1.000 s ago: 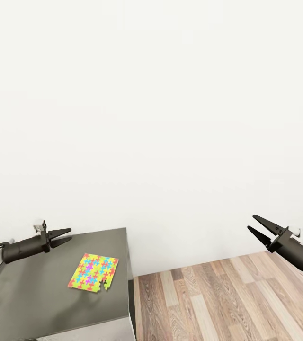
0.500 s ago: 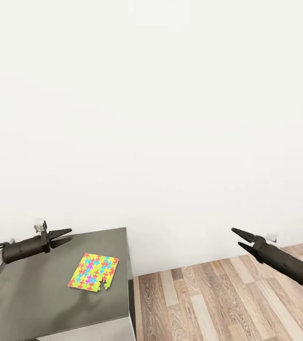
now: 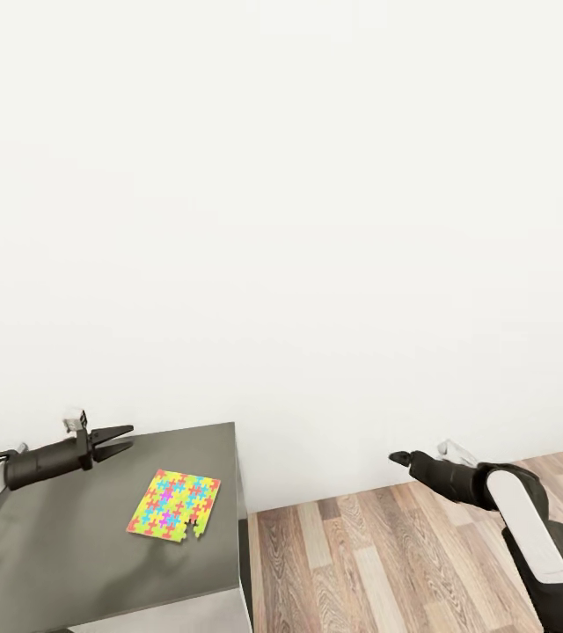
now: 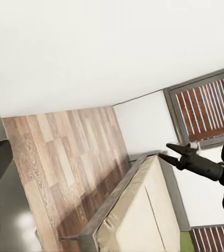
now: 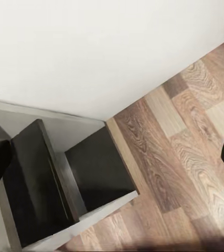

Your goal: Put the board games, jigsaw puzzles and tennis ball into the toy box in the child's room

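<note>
Looking at: a dark grey cabinet [image 3: 97, 545] by a white wall, wood floor beside it
Left pincer [image 3: 121, 438]: prongs slightly apart, holding nothing, hovering over the cabinet top
Jigsaw puzzle [image 3: 174, 505]: lying flat on the cabinet, just below and ahead of the left pincer tips
Right pincer [image 3: 398, 458]: over the floor, well apart from the puzzle, can't tell if apart or together
Bed [image 4: 138, 215]: shows far beyond the left pincer
Progress: puzzle not yet picked up, so I'd say boxing it is all still to do

jigsaw puzzle [image 3: 174, 505] on cabinet [image 3: 70, 563] at left, floor [image 3: 387, 563] right
</note>
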Robot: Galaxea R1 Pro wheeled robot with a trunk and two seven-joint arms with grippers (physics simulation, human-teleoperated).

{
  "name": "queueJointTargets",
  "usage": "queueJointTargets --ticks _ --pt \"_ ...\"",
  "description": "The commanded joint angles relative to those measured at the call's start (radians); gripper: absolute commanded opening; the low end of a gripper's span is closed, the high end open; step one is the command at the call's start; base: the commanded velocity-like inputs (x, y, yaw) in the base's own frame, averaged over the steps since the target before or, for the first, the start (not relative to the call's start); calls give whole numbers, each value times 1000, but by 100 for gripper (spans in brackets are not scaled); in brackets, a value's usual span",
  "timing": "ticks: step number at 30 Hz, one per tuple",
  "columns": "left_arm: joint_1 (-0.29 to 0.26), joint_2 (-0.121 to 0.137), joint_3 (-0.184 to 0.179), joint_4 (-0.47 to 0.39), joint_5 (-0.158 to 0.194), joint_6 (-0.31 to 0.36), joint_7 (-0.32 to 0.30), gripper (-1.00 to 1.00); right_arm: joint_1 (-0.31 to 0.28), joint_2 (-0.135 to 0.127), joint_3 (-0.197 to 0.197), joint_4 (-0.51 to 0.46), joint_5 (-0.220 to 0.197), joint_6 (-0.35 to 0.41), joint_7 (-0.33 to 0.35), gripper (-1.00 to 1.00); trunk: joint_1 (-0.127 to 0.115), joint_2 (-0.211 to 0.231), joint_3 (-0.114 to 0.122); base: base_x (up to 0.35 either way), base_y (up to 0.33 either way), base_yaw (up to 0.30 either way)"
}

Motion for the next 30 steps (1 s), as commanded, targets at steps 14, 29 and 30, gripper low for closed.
queueJointTargets --ticks 14,29,30 --pt "-18 -76 25 -10 10 0 552 100 -11 19 118 4 107 -43 -97 100 1 -2 -2 0 0 0" --pt "-18 -120 54 -25 14 -46 914 100 -13 91 132 -6 174 -38 -93 100 1 -2 -2 0 0 49" --pt "-18 -124 55 -25 12 -46 917 100 -13 91 133 -6 174 -38 -93 100 1 -2 -2 0 0 235"
